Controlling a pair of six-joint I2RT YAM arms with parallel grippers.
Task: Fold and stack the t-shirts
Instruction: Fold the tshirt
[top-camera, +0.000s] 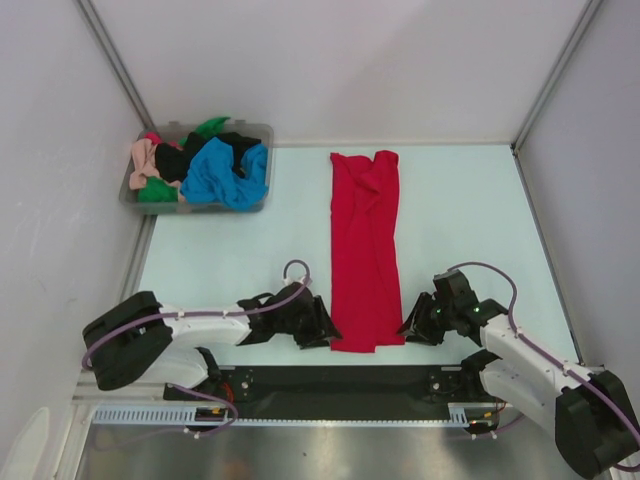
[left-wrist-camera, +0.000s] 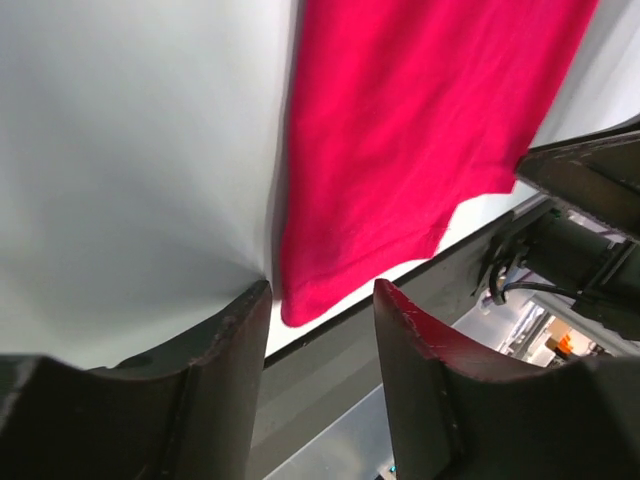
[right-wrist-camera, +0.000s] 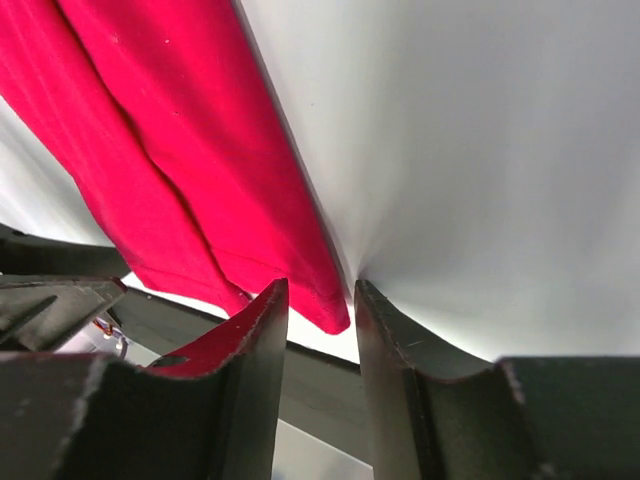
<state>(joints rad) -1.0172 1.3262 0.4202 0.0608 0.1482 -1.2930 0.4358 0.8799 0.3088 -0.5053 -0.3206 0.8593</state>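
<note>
Pinching only the very tips of the corners is the main risk here: the red shirt (top-camera: 365, 240) lies as a long narrow strip up the middle of the table (top-camera: 470, 220) in the overhead view, its near hem at the bottom centre, and the left gripper (top-camera: 318, 325) and right gripper (top-camera: 415, 325) sit at that hem's two corners. In each wrist view the fingers stand apart, clamped on nothing, with just the point of a corner reaching into the gap; the right pair is the narrower. With so little cloth between them, a grip may catch only the top layer of the strip, or slip off when lifted, letting the lengthwise fold fall open. If one side takes hold and the other misses, the hem would likely rise crooked and the fold land skewed. Both sets of fingertips sit low against the table, so they may scrape it or push the hem into a wrinkle. The other shirts (top-camera: 225, 170) are heaped in the bin (top-camera: 250, 207) at upper left, well apart.
</note>
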